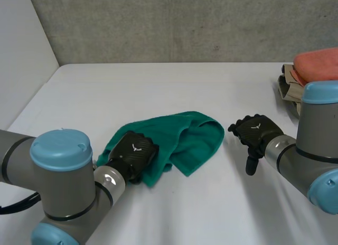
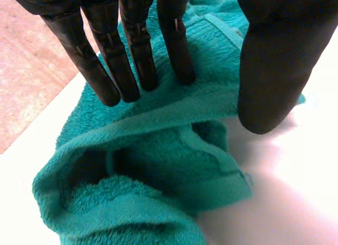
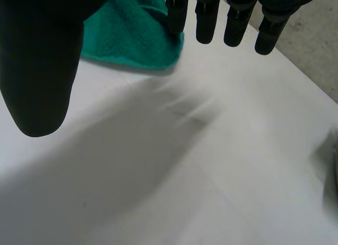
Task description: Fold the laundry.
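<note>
A green towel (image 1: 182, 137) lies crumpled and partly doubled over in the middle of the white table (image 1: 158, 86). My left hand (image 1: 134, 152) rests on the towel's left part. In the left wrist view its fingers (image 2: 132, 60) are straight and lie on the towel (image 2: 158, 166), with the thumb apart beside a raised fold. My right hand (image 1: 256, 131) hovers over bare table just right of the towel. Its fingers (image 3: 206, 18) are straight and spread and hold nothing. The towel's near corner (image 3: 132, 39) lies beyond those fingertips.
A pile of clothes sits at the table's far right edge, an orange cloth (image 1: 319, 65) on top of a beige one (image 1: 289, 84). A grey wall (image 1: 185, 23) runs behind the table. The table's left edge slants along a pale wall.
</note>
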Robot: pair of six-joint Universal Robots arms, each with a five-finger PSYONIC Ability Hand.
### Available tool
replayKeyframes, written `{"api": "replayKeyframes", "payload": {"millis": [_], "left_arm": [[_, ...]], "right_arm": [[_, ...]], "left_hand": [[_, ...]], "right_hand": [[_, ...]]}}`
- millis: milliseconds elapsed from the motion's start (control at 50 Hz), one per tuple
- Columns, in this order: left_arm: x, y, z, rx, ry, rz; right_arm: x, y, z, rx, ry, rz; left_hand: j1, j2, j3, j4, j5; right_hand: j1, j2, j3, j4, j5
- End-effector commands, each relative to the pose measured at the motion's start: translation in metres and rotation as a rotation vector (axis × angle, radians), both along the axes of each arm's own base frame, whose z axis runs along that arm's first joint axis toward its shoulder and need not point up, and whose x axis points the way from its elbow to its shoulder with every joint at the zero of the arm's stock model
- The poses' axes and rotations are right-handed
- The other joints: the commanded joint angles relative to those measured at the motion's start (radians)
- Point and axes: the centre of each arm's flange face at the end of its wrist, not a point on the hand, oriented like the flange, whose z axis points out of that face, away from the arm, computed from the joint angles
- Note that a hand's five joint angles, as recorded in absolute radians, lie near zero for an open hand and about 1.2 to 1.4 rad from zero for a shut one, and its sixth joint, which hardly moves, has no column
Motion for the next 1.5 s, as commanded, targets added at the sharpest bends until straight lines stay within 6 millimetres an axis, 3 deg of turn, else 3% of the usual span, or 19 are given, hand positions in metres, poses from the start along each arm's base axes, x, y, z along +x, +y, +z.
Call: {"api": "replayKeyframes", "payload": {"millis": [20, 100, 220, 440, 620, 820, 840, 920, 940, 1000, 1080, 1140, 1160, 1220, 1240, 1320, 1380, 1460, 1500], "left_arm": [[-0.002, -0.011, 0.003, -0.036, 0.044, 0.016], [-0.002, -0.018, 0.010, -0.060, 0.085, 0.015], [0.001, -0.019, 0.039, -0.103, 0.165, 0.014], [0.010, -0.023, 0.099, -0.161, 0.285, 0.014], [0.017, -0.008, 0.183, -0.228, 0.484, -0.014], [0.031, 0.010, 0.238, -0.261, 0.673, -0.011], [0.033, 0.010, 0.241, -0.264, 0.684, -0.010], [0.042, 0.011, 0.248, -0.266, 0.729, 0.014], [0.046, 0.008, 0.248, -0.261, 0.740, 0.029], [0.052, 0.000, 0.248, -0.268, 0.752, 0.060], [0.070, -0.032, 0.246, -0.312, 0.751, 0.150], [0.087, -0.087, 0.231, -0.356, 0.748, 0.246], [0.091, -0.110, 0.233, -0.395, 0.763, 0.263], [0.088, -0.135, 0.245, -0.467, 0.820, 0.249], [0.086, -0.149, 0.255, -0.513, 0.867, 0.233], [0.086, -0.181, 0.268, -0.598, 0.935, 0.246], [0.089, -0.196, 0.264, -0.602, 0.948, 0.294], [0.094, -0.210, 0.242, -0.543, 0.928, 0.360], [0.095, -0.209, 0.217, -0.463, 0.896, 0.398]], "right_arm": [[-0.004, -0.003, -0.005, -0.002, -0.006, -0.018], [-0.008, -0.005, -0.006, 0.000, -0.014, -0.035], [-0.008, -0.011, -0.002, -0.001, -0.052, -0.058], [0.004, -0.046, 0.004, 0.138, -0.293, -0.216], [0.039, -0.065, -0.018, 0.270, -0.420, -0.271], [0.069, -0.075, -0.040, 0.214, -0.465, -0.222], [0.072, -0.075, -0.042, 0.207, -0.468, -0.214], [0.077, -0.085, -0.045, 0.148, -0.494, -0.213], [0.076, -0.092, -0.041, 0.110, -0.510, -0.222], [0.069, -0.103, -0.031, 0.041, -0.515, -0.250], [0.055, -0.130, 0.016, -0.174, -0.493, -0.219], [0.050, -0.147, 0.073, -0.433, -0.438, -0.150], [0.046, -0.151, 0.107, -0.569, -0.415, -0.125], [0.048, -0.148, 0.153, -0.733, -0.414, -0.084], [0.050, -0.141, 0.180, -0.811, -0.442, -0.054], [0.049, -0.125, 0.219, -0.911, -0.478, 0.011], [0.045, -0.119, 0.225, -0.910, -0.472, 0.010], [0.035, -0.114, 0.204, -0.809, -0.411, -0.015], [0.030, -0.110, 0.179, -0.711, -0.354, -0.015]], "left_hand": [[0.295, 0.308, 0.314, 0.313, 0.316], [0.714, 0.727, 0.733, 0.732, 0.735], [0.715, 0.728, 0.734, 0.733, 0.736], [0.715, 0.728, 0.734, 0.733, 0.736], [0.715, 0.728, 0.734, 0.733, 0.736], [0.715, 0.728, 0.734, 0.733, 0.736], [0.715, 0.728, 0.734, 0.733, 0.736], [0.715, 0.728, 0.734, 0.733, 0.736], [0.715, 0.728, 0.734, 0.733, 0.736], [0.715, 0.728, 0.734, 0.733, 0.736], [0.715, 0.728, 0.734, 0.733, 0.736], [0.715, 0.728, 0.734, 0.733, 0.736], [0.715, 0.728, 0.734, 0.733, 0.736], [0.715, 0.728, 0.734, 0.733, 0.736], [0.715, 0.728, 0.734, 0.733, 0.736], [0.715, 0.728, 0.734, 0.733, 0.736], [0.715, 0.728, 0.734, 0.733, 0.736], [0.715, 0.728, 0.734, 0.733, 0.736], [0.715, 0.728, 0.734, 0.733, 0.736]], "right_hand": [[-0.047, -0.029, -0.032, -0.033, -0.043], [-0.047, -0.029, -0.032, -0.033, -0.043], [-0.047, -0.029, -0.032, -0.033, -0.043], [-0.047, -0.029, -0.032, -0.033, -0.043], [-0.047, -0.029, -0.032, -0.033, -0.043], [-0.039, -0.021, -0.023, -0.025, -0.034], [0.034, 0.053, 0.050, 0.048, 0.039], [0.908, 0.926, 0.923, 0.922, 0.912], [1.172, 1.190, 1.187, 1.186, 1.176], [1.174, 1.193, 1.190, 1.189, 1.179], [1.174, 1.193, 1.190, 1.189, 1.179], [1.174, 1.193, 1.190, 1.189, 1.179], [1.174, 1.193, 1.190, 1.189, 1.179], [1.174, 1.193, 1.190, 1.189, 1.179], [1.174, 1.193, 1.190, 1.189, 1.179], [1.174, 1.193, 1.190, 1.189, 1.179], [1.174, 1.193, 1.190, 1.189, 1.179], [1.174, 1.193, 1.190, 1.189, 1.179], [1.174, 1.193, 1.190, 1.189, 1.179]]}}
